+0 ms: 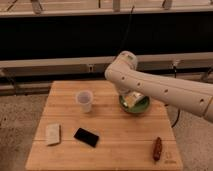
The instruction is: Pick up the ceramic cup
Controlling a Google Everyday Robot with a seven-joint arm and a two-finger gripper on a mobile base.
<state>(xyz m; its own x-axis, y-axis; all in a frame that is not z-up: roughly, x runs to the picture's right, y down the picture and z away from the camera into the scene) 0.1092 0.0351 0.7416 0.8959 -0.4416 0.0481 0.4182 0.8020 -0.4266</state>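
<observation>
The hand [131, 98], grip unclear, sits over the green bowl [145, 106], apart from the ceramic cup [84, 100].

Whitish ceramic cup [84, 100]; dark green bowl [143, 107], pale claw [131, 99] at it; black phone [86, 137]; light wood table [120, 146].

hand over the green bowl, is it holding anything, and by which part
Cannot tell. The hand sits high over the green bowl, largely hidden by the arm. The ceramic cup stands free on the table, apart from it.
</observation>
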